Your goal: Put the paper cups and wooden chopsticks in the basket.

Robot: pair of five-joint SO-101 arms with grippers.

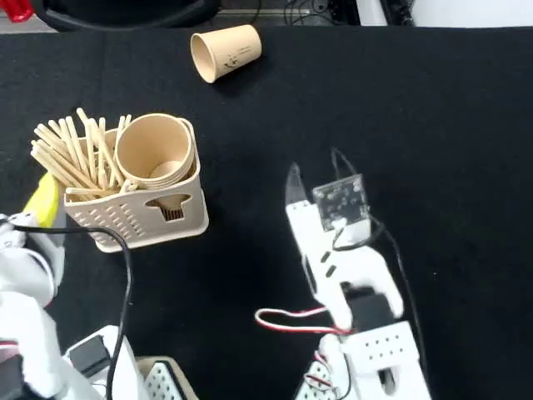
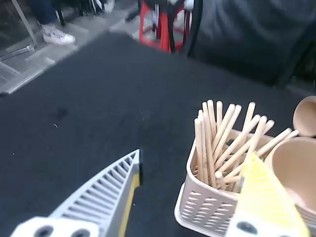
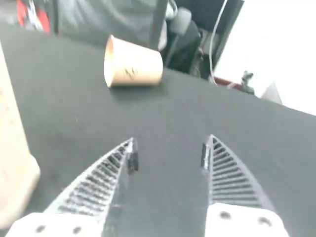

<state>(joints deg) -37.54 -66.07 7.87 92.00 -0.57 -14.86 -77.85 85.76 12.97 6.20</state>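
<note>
A white slotted basket (image 1: 141, 212) stands at the left of the black table, holding a bundle of wooden chopsticks (image 1: 73, 152) and stacked paper cups (image 1: 155, 150). One more paper cup (image 1: 225, 52) lies on its side near the table's far edge. My right gripper (image 1: 315, 177) hovers open over bare table to the right of the basket, and the lying cup (image 3: 132, 68) is well ahead of it. My left gripper (image 2: 192, 170) is open just beside the basket (image 2: 207, 212), and its yellow finger (image 2: 261, 197) overlaps the rim next to the chopsticks (image 2: 222, 143).
Red and white cables (image 1: 287, 321) trail by the right arm's base. A black cable (image 1: 125, 275) runs in front of the basket. A red stool (image 2: 165, 24) and a dark chair stand beyond the table's far edge. Open table lies between the basket and the lying cup.
</note>
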